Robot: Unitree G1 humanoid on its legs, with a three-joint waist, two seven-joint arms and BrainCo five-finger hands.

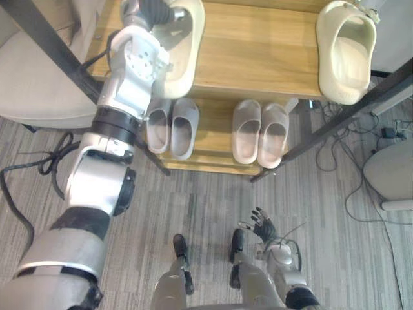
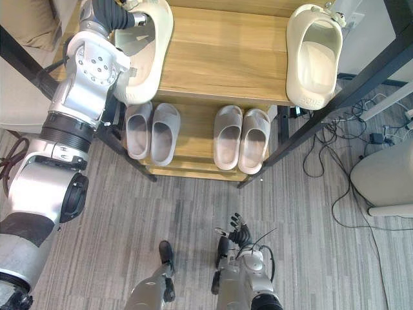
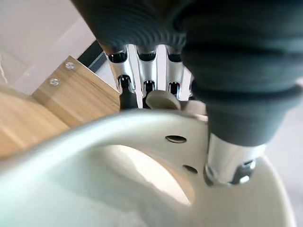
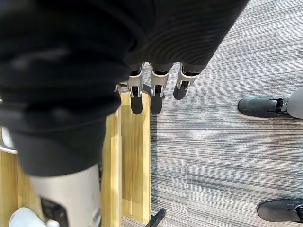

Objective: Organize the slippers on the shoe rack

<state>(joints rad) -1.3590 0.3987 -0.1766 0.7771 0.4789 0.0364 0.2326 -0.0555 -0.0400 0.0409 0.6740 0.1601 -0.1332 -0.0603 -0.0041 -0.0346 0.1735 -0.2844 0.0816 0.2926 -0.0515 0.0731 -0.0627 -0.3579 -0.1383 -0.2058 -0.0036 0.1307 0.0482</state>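
- The shoe rack has pale wooden shelves in a black frame and stands on grey striped carpet.
- The top shelf holds two cream slippers, set well apart at its left and right ends with bare wood between them.
- The lower shelf holds two grey pairs. The left pair and the right pair each lie side by side with their open ends towards the robot.
- The left cream slipper lies lengthwise, and its near end reaches the shelf's front edge. It is a thick, smooth, moulded shoe with a deep hollow and a rounded rim (the left wrist view shows two small oval holes in its surface).
- The left hand is at that slipper's far end, and its arm reaches up across the rack's left side.
- In the left wrist view its fingers hook down behind the slipper's rim and the thumb is on the near side, and they are closing on the rim between them.
- The right cream slipper is the same kind of shoe. It lies untouched with its heel end at the front edge.
- The right hand hangs low over the carpet, in front of the rack. Its fingers are straight, a little spread, and hold nothing.
- A tangle of cables lies on the floor to the right of the rack.
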